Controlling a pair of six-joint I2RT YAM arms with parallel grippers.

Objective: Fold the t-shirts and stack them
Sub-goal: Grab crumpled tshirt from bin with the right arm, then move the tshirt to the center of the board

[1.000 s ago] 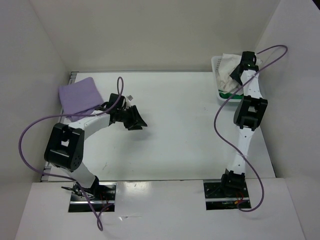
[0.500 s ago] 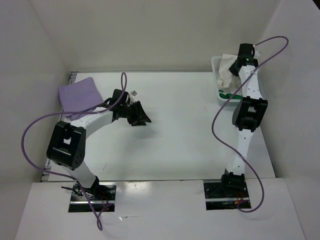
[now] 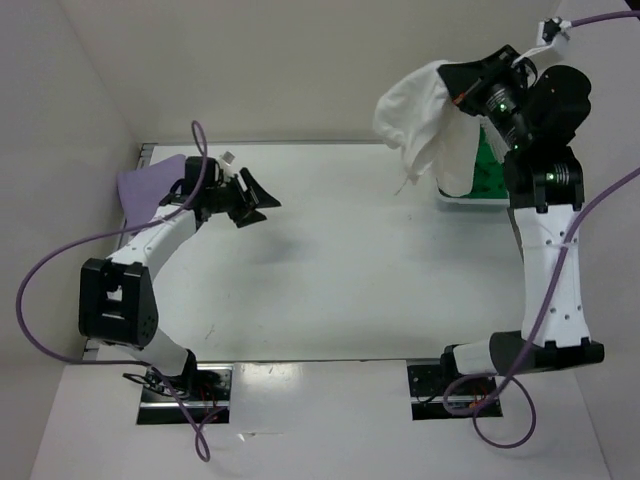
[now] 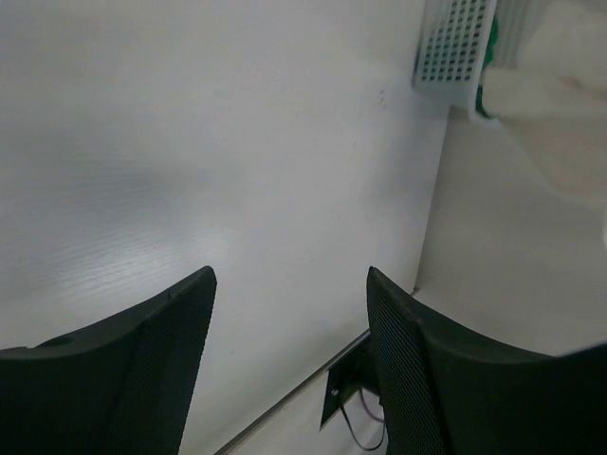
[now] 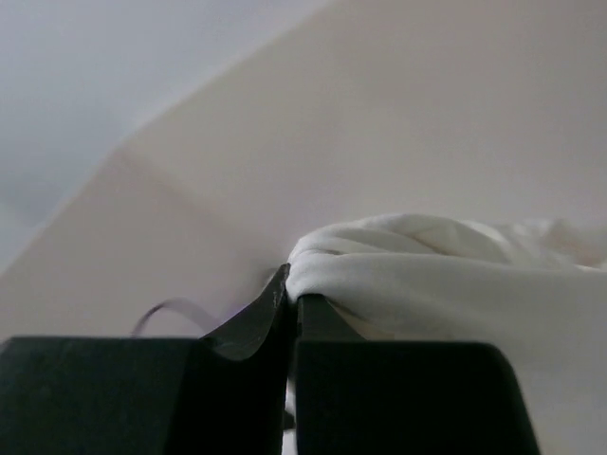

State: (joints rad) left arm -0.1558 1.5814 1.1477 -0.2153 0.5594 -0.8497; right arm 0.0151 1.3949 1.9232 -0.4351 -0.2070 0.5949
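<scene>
Two robot arms are reaching over a white surface [image 3: 350, 280], and the right end effector [image 3: 466, 90] is holding the cream white t-shirt [image 3: 418, 118] high above the far right corner. Its jaws are pressing together on a fold of the cloth. From the right wrist, the dark fingertips [image 5: 256, 327] are seen meeting, with the pale fabric pinched between them and bunching out to the right. The shirt is hanging crumpled from the grip, draping in front of the white mesh basket [image 3: 465, 200], which is sitting at the far right edge of the surface. The bright green t-shirt [image 3: 490, 160] is lying inside that basket, partly hidden behind the hanging cloth.

Across the surface, the lavender purple t-shirt [image 3: 145, 185] is lying flat at the far left corner, with the left arm crossing over its near edge. The left end effector [image 3: 255, 197] is hovering just to the right of it over bare surface. Its jaws are standing apart with nothing between them. The left wrist camera is looking between them across the surface toward the distant basket.
</scene>
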